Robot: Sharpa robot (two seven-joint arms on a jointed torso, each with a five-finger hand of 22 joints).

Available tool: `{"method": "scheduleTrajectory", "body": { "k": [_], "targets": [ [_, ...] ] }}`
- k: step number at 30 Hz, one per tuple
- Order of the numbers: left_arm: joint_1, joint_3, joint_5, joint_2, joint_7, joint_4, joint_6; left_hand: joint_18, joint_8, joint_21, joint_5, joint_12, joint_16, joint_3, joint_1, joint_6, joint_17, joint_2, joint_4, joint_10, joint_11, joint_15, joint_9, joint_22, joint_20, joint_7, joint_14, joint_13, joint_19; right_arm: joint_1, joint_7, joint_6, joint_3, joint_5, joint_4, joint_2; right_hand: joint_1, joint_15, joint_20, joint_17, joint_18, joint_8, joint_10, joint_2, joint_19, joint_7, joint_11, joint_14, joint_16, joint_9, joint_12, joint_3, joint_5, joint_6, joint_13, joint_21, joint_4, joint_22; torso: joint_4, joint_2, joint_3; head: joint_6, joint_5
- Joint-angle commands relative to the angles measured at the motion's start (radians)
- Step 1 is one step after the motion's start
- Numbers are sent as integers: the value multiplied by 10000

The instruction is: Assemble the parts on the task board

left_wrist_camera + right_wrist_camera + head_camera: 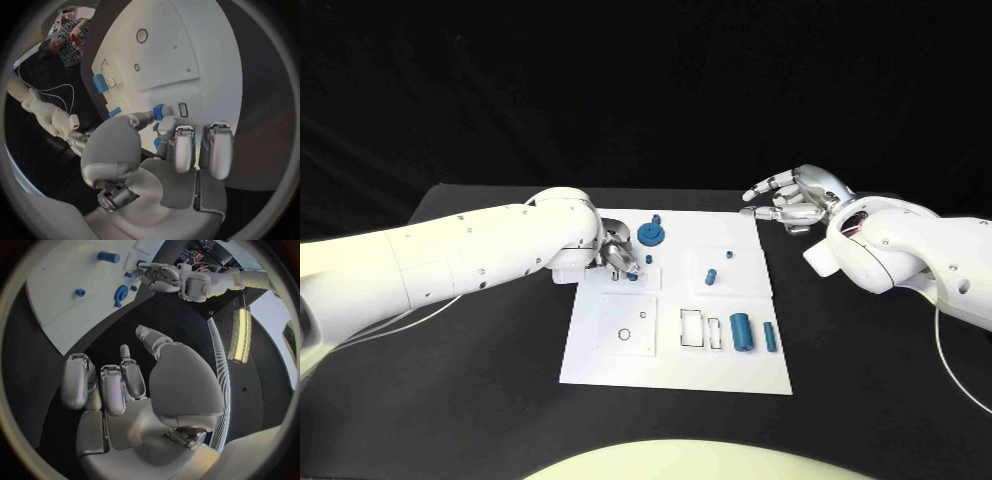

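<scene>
Black table [473, 400] holds one white task board [675, 372]. Two hands: the left hand [617, 255] pinches a small blue part [159, 111] over the board's far left. I think it must press it in next. The right hand [790, 200] hovers off the board, fingers apart, holding nothing. About six more blue parts are on the board.

Both arms are clad in smooth, glossy white shells — thick, rounded segments with small dark screw dots along the left arm [459, 255]. A thin pale cable trails below each of them, the right arm [913, 250] included. The left hand [617, 252] and right hand [793, 200] are silver metal. Up close, each palm is a matte grey domed pad, and the fingers [112, 387] are built of blocky silver segments with paler, rounded pads — dark seams and small fasteners show between them.
</scene>
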Motion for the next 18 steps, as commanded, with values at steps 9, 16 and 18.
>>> {"method": "scheduleTrajectory", "body": {
  "k": [9, 16, 18],
  "targets": [
    [-24, -33, 150, 69, 32, -72, 163, -128, -86, 17, -33, 63, 37, 837, -428, 143, 2634, -68, -1056, 95, -14, -89, 51, 1820, -107, -46, 1039, 18, 715, -2, 73, 144, 4, -79, 19, -13, 21, 38, -15, 1750, -48, 41, -47, 81, -57, 8, 3, 639, -41, -9, -42, -39, 30, -59, 274, -56, 14, 967, 10, -3, -2, -10, -13],
    [-23, -36, 150, 68, 32, -107, 178, -129, -167, 11, -66, 72, 37, -255, -879, 286, 2634, -264, -650, 98, -33, -110, 103, 1825, -134, -69, 1039, 44, 720, -2, 79, 145, 4, -79, 24, -18, 17, 38, -15, 1737, -45, 42, -59, 81, -65, 8, 3, 633, -57, -9, -64, -44, 25, -60, 254, -68, 19, 961, 9, -2, -2, -2, -21],
    [-23, -37, 140, 66, 32, -115, 193, -130, -182, 13, -63, 73, 37, -402, -902, 300, 2634, -272, -596, 99, -35, -112, 110, 1830, -138, -71, 1039, 48, 722, -2, 81, 145, 4, -79, 24, -19, 17, 38, -15, 1737, -45, 42, -59, 81, -65, 8, 3, 633, -57, -9, -64, -44, 25, -60, 254, -68, 19, 961, 7, -5, -1, -4, -19]
  ]
}}
